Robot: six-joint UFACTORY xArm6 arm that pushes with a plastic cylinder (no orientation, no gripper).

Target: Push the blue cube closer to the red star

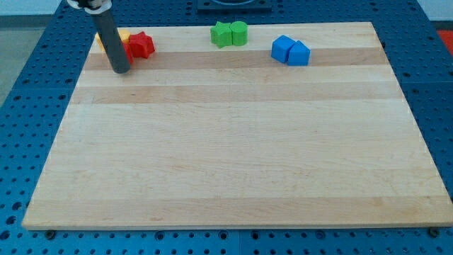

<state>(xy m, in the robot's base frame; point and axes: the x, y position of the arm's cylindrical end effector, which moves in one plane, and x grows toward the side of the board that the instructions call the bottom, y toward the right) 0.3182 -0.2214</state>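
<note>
The red star (141, 45) lies near the view's top left of the wooden board. The blue cube (283, 48) lies at the view's top right, touching a second blue block (299, 54) on its right. My tip (120, 70) rests on the board just left of and below the red star, far to the left of the blue cube. The rod hides part of a yellow block (122, 35) and another red block behind it.
Two green blocks, a star-like one (221, 34) and a rounded one (239, 32), sit together at the view's top centre. The board's top edge (318, 23) runs close behind all the blocks.
</note>
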